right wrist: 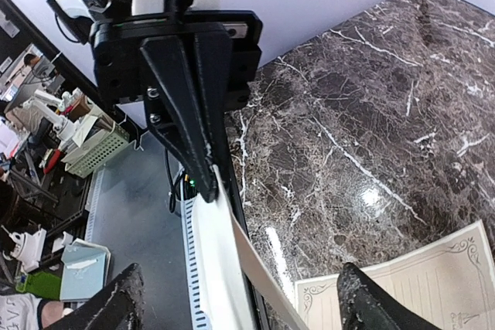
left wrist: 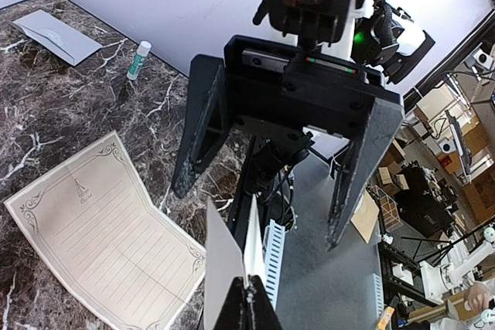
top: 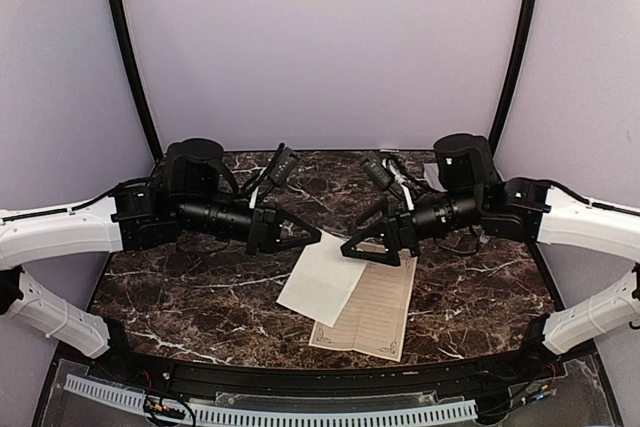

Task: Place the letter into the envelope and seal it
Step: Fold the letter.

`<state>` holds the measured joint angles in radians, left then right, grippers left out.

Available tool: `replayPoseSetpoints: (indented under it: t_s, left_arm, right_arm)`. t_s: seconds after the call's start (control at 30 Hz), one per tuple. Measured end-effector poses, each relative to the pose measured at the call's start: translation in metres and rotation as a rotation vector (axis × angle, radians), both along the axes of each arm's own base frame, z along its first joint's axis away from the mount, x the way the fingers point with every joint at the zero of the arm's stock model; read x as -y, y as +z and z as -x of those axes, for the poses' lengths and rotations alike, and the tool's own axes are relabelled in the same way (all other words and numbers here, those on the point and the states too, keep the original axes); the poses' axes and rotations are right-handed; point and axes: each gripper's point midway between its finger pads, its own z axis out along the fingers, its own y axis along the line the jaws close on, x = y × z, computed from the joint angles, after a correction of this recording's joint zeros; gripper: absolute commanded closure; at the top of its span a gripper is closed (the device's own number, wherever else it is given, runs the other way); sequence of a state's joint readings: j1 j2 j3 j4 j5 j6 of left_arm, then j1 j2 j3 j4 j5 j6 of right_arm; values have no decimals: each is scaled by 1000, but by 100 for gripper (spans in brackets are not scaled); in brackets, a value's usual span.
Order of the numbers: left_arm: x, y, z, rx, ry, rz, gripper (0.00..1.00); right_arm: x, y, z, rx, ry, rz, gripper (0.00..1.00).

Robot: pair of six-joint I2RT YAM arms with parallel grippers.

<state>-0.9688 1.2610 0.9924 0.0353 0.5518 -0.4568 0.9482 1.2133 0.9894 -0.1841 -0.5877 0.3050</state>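
Near edge of the table point(top: 180, 297), centre: one ruled sheet point(top: 372, 312) of the letter lies flat, face up, with faint fold lines.

Above the middle: second sheet point(top: 322, 279), plain side up, hangs from the left gripper point(top: 316, 237), whose fingers are pinched tight on its upper edge. Its lower part overlaps the ruled sheet's left side.

The right gripper point(top: 346, 247) faces it, fingers spread wide, holding nothing.

Toward the far right corner: envelope point(left wrist: 54, 35) lies flat, glue stick point(left wrist: 139, 59) near it.

Handling, my judgement: the paper is light and limp, droops from a single pinch and creases easily. A sheet flat on marble looks hard to lift. I would grip at an edge or corner and support the opposite edge.
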Motion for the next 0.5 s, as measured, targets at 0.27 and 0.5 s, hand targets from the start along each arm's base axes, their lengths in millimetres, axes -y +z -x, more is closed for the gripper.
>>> replayPoseSetpoints:
  t_s: [0.27,0.5]
  left_arm:
    - [3,-5,9,-35,-57,-4,100]
    - [5,-8,13,-55,-86,-6,100]
  right_arm:
    - [-11,17,5,53,92,-40,15]
    - [-24,9,9,35,180,-23,35]
